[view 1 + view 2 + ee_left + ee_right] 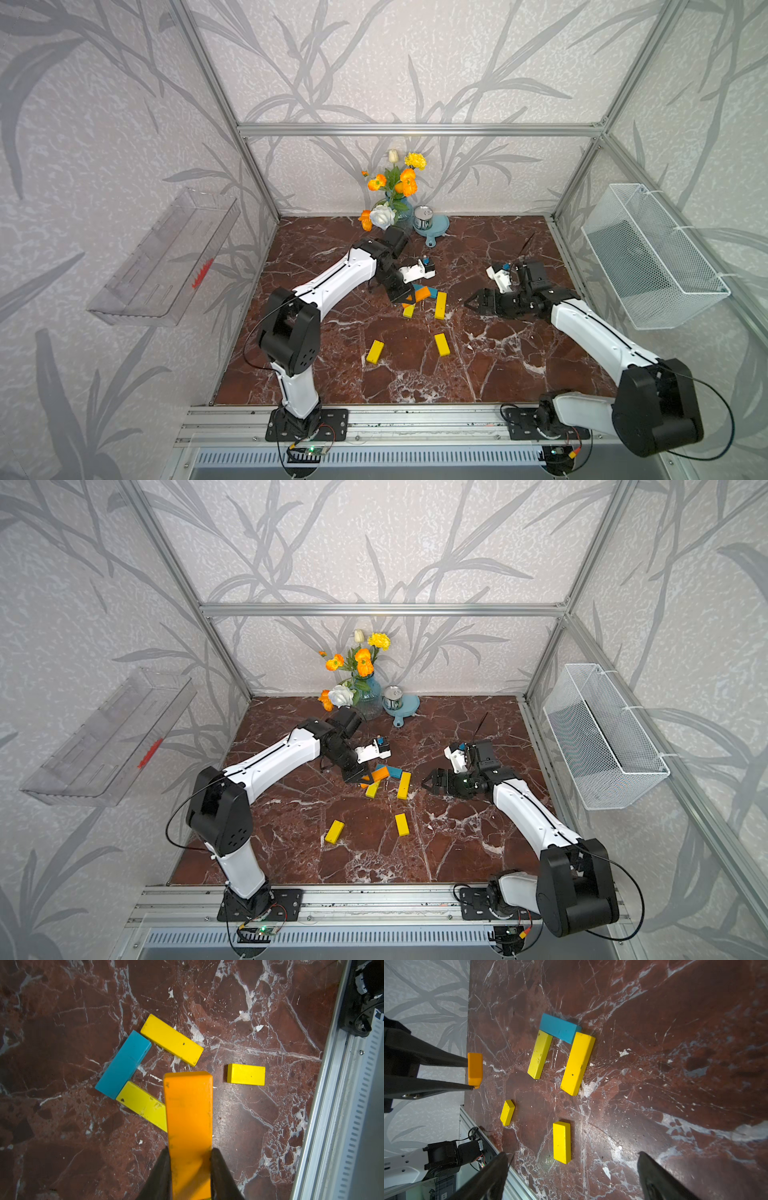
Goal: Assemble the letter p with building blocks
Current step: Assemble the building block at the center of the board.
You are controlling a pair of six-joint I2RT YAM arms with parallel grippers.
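My left gripper (189,1150) is shut on an orange block (189,1109) and holds it well above the marble floor. In the top view this gripper (405,297) hangs over the block cluster. Below it a blue block (123,1065) lies across the ends of two yellow blocks (172,1040) (143,1103), making a three-sided frame. The orange block overlaps one of these yellow blocks (409,311). Two more yellow blocks (375,351) (442,345) lie loose nearer the front. My right gripper (573,1154) stands open and empty to the right of the cluster (471,301).
A vase of flowers (395,195) and a tin can (424,218) on a blue dish stand at the back wall. A white wire basket (652,257) hangs on the right wall and a clear tray (166,257) on the left wall. An aluminium rail (415,419) borders the front.
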